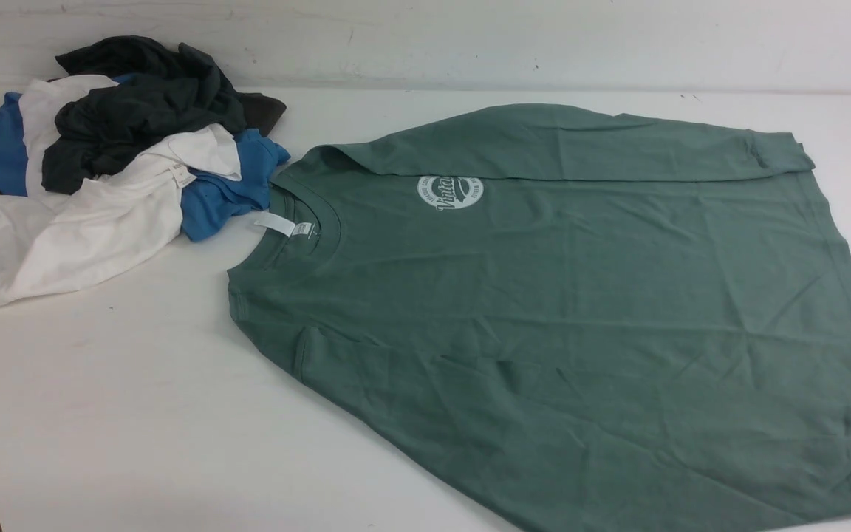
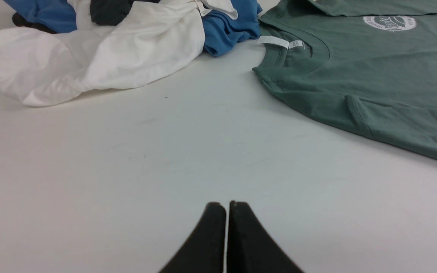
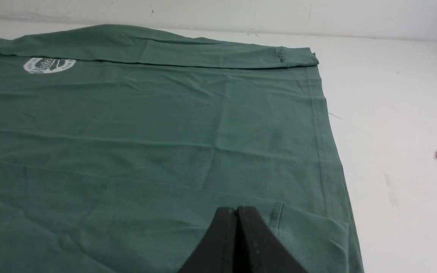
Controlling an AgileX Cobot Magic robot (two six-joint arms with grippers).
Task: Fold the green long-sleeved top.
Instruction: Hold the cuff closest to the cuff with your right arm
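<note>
i am holding my left pincer [image 2: 226, 206] fully closed, its two black fingertips pressed together with nothing between them. it is hovering over bare white bench [image 2: 127, 159], touching no cloth. the green long-sleeved top [image 1: 580, 310] is lying flat on the bench, ahead and to the right of that pincer and well apart from it, with its neck pointing toward my left side and its hem toward my right. i am holding my right pincer [image 3: 236, 209] closed just as tightly, gripping nothing. it is sitting over the near part of the top, just beside a sleeve cuff [image 3: 279, 218] near the hem; i cannot tell whether it is touching the fabric. both sleeves are lying folded across the body. a white round logo [image 1: 450, 193] is showing on the chest. a pile of clothes [image 1: 100, 170] in white, blue and dark grey is lying just beside the collar.
</note>
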